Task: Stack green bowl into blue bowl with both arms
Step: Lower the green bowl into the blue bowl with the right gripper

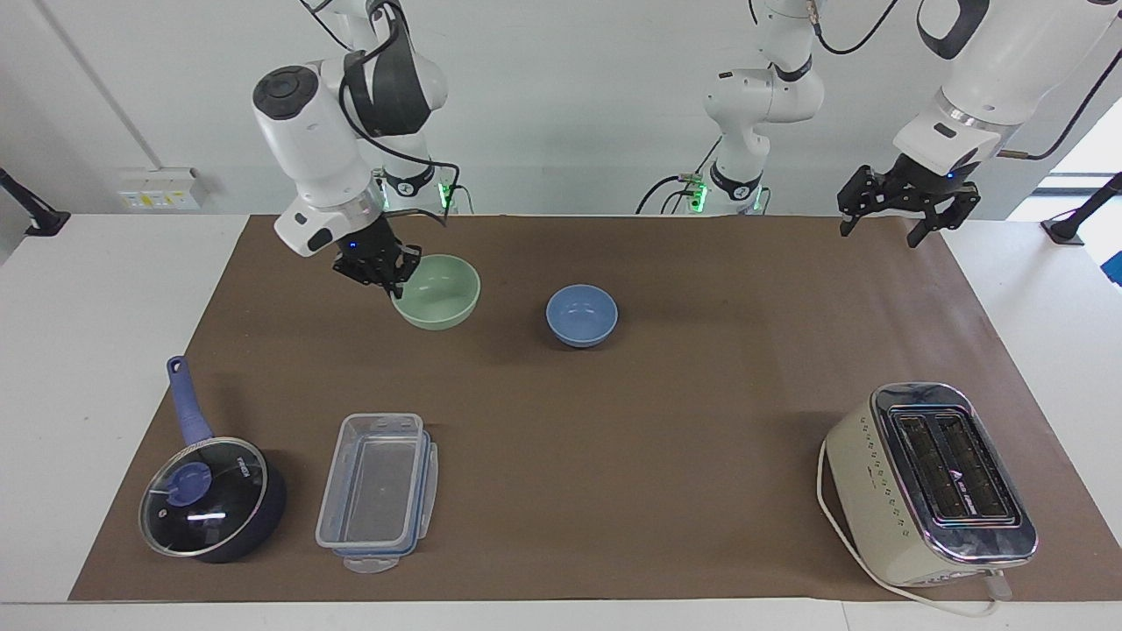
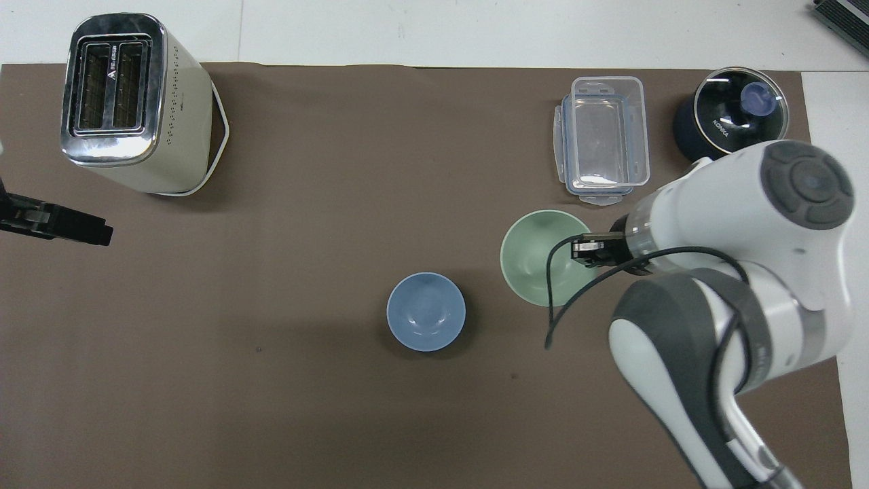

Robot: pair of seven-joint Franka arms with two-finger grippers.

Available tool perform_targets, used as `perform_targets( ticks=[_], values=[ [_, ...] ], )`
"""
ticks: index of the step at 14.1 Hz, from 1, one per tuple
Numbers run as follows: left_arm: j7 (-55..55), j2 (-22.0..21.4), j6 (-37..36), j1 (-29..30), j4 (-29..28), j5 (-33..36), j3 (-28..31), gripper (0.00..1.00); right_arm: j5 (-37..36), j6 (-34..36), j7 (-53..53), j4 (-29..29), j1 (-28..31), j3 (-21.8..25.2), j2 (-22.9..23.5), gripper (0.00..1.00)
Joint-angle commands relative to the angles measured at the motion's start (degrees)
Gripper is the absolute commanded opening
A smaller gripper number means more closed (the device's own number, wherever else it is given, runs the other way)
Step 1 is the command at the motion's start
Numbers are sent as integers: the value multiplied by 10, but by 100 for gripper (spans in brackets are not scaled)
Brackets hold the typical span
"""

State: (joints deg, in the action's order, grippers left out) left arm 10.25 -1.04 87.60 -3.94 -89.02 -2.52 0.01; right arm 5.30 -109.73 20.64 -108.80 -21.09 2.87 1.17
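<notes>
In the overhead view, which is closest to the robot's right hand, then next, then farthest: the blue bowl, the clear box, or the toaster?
From the right gripper, which holds the green bowl by its rim:
1. The clear box, just farther from the robots than the gripper.
2. The blue bowl, mid-table.
3. The toaster, at the left arm's end.

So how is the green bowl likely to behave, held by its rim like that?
The green bowl hangs from the right pincer, shut on one rim edge, keeping its round shape: probably stiff and fairly light. Its smooth, plain wall may slip or swing in that off-centre grip. Its rounded underside could rock when set into the blue bowl.
</notes>
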Motion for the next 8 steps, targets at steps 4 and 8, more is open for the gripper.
perform_targets(
  ticks=[4,8],
  values=[
    [3,-5,-10,9,2,12,-6,100,51,-39,94,14,-62,1,38,0],
    [3,-5,-9,9,2,11,-7,100,52,-81,128,1,-98,0,65,0]
  ],
)
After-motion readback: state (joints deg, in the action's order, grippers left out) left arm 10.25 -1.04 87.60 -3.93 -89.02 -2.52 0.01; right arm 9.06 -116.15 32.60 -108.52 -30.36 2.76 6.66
